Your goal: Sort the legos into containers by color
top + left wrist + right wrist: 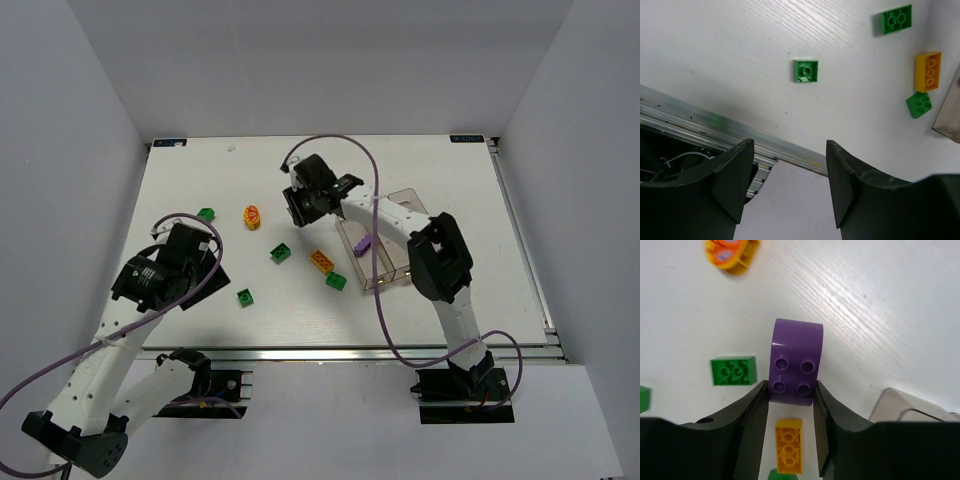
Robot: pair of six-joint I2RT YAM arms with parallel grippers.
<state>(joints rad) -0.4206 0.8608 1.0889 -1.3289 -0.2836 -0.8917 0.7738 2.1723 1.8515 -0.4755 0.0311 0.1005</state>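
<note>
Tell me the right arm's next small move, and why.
Probably carry the purple brick toward the containers with the right gripper: its fingers flank both sides, seemingly touching, with the brick lifted off the table.

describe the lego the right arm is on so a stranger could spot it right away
On the table, find the clear containers; just left of them is the right end effector. Between its fingers sits the purple lego, four studs and one rounded end, unlike the green brick and orange-yellow brick beside it.
</note>
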